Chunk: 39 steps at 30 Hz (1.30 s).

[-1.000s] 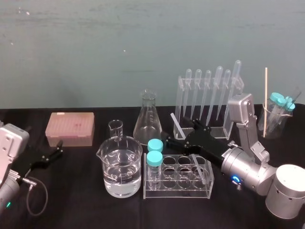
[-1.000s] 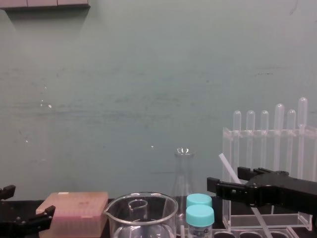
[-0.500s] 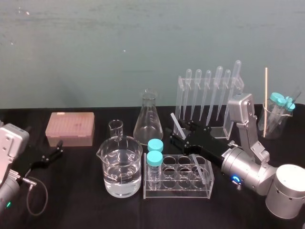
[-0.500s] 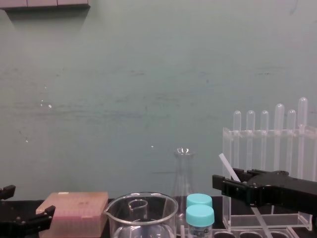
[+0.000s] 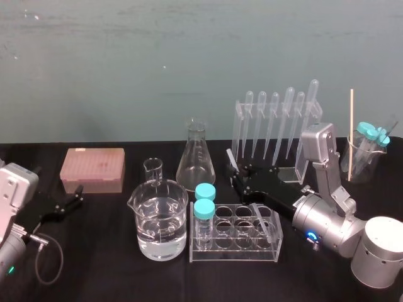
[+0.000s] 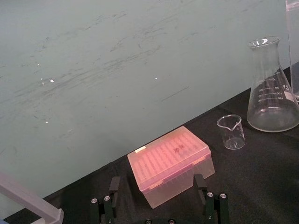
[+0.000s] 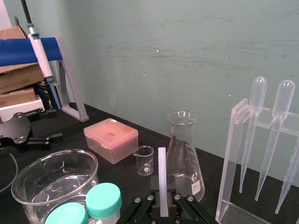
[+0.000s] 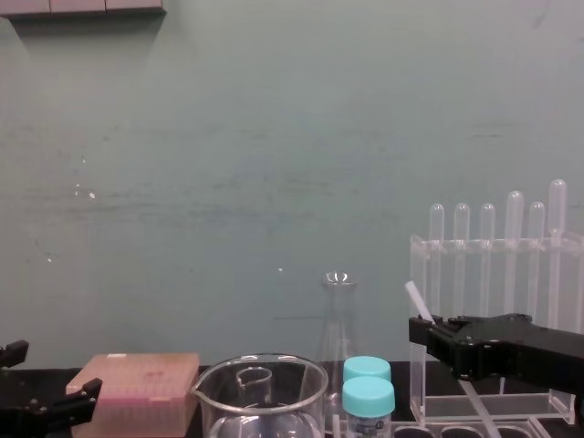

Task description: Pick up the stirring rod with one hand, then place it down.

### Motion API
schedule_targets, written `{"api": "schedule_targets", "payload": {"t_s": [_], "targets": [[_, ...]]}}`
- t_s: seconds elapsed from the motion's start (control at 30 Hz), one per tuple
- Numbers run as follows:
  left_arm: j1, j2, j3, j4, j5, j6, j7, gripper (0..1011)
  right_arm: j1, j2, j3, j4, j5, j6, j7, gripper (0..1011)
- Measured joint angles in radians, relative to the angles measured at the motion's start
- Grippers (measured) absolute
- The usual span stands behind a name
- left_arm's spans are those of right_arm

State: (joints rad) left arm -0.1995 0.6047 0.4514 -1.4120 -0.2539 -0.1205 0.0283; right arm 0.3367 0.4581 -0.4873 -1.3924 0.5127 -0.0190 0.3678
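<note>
The stirring rod (image 5: 231,158) is a whitish translucent stick slanting up from the clear tube rack (image 5: 236,242) towards the flask. My right gripper (image 5: 234,177) is shut on its upper part. In the right wrist view the rod (image 7: 162,175) stands pinched between the two black fingers of the gripper (image 7: 162,198). In the chest view the rod's tip (image 8: 415,299) pokes up just above the right gripper (image 8: 425,330). My left gripper (image 5: 72,200) rests open at the table's left, near the pink box; its fingers (image 6: 202,184) stand wide apart with nothing between them.
A water-filled beaker (image 5: 160,217), a small beaker (image 5: 153,168) and a conical flask (image 5: 195,154) stand left of the rack. The pink tip box (image 5: 93,170) is at the left. A pipette rack (image 5: 277,126) and a beaker of capped tubes (image 5: 365,154) stand behind my right arm.
The right gripper's fingers have closed from wide apart onto the stirring rod. The rod now stands a little steeper. The left arm has not moved.
</note>
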Motion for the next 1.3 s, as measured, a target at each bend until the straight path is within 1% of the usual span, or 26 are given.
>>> {"api": "schedule_targets", "payload": {"t_s": [0.03, 0.07, 0.33, 0.43, 0.6, 0.63, 0.67, 0.73, 0.77, 0.87, 0.9, 0.93, 0.97, 1.1, 1.17, 1.3], "targets": [[0.0, 0.0, 0.0, 0.0, 0.0, 0.0, 0.0, 1000, 0.0, 0.0, 0.0, 0.0, 0.0, 0.0, 0.0, 82], [0.0, 0.0, 0.0, 0.0, 0.0, 0.0, 0.0, 1000, 0.0, 0.0, 0.0, 0.0, 0.0, 0.0, 0.0, 77], [0.0, 0.0, 0.0, 0.0, 0.0, 0.0, 0.0, 1000, -0.001, -0.001, 0.002, 0.0, -0.001, -0.003, 0.001, 77], [0.0, 0.0, 0.0, 0.0, 0.0, 0.0, 0.0, 1000, -0.004, -0.01, 0.021, 0.001, -0.004, -0.035, 0.003, 77], [0.0, 0.0, 0.0, 0.0, 0.0, 0.0, 0.0, 1000, -0.001, -0.021, 0.054, -0.006, -0.034, -0.139, 0.004, 77], [0.0, 0.0, 0.0, 0.0, 0.0, 0.0, 0.0, 1000, 0.004, -0.024, 0.067, -0.009, -0.044, -0.193, 0.013, 77], [0.0, 0.0, 0.0, 0.0, 0.0, 0.0, 0.0, 1000, 0.007, -0.027, 0.073, -0.009, -0.047, -0.219, 0.019, 77], [0.0, 0.0, 0.0, 0.0, 0.0, 0.0, 0.0, 1000, 0.023, -0.038, 0.097, -0.002, -0.048, -0.323, 0.055, 77], [0.0, 0.0, 0.0, 0.0, 0.0, 0.0, 0.0, 1000, 0.028, -0.042, 0.104, 0.002, -0.044, -0.351, 0.068, 77], [0.0, 0.0, 0.0, 0.0, 0.0, 0.0, 0.0, 1000, 0.041, -0.051, 0.124, 0.024, -0.017, -0.432, 0.119, 77], [0.0, 0.0, 0.0, 0.0, 0.0, 0.0, 0.0, 1000, 0.047, -0.057, 0.134, 0.041, 0.01, -0.475, 0.16, 77], [0.0, 0.0, 0.0, 0.0, 0.0, 0.0, 0.0, 1000, 0.049, -0.06, 0.139, 0.051, 0.027, -0.492, 0.18, 77], [0.0, 0.0, 0.0, 0.0, 0.0, 0.0, 0.0, 1000, 0.05, -0.064, 0.147, 0.067, 0.059, -0.512, 0.214, 77], [0.0, 0.0, 0.0, 0.0, 0.0, 0.0, 0.0, 1000, 0.041, -0.073, 0.164, 0.099, 0.116, -0.524, 0.266, 77], [0.0, 0.0, 0.0, 0.0, 0.0, 0.0, 0.0, 1000, 0.033, -0.074, 0.167, 0.106, 0.123, -0.522, 0.272, 77], [0.0, 0.0, 0.0, 0.0, 0.0, 0.0, 0.0, 1000, 0.014, -0.075, 0.17, 0.116, 0.118, -0.502, 0.271, 77]]}}
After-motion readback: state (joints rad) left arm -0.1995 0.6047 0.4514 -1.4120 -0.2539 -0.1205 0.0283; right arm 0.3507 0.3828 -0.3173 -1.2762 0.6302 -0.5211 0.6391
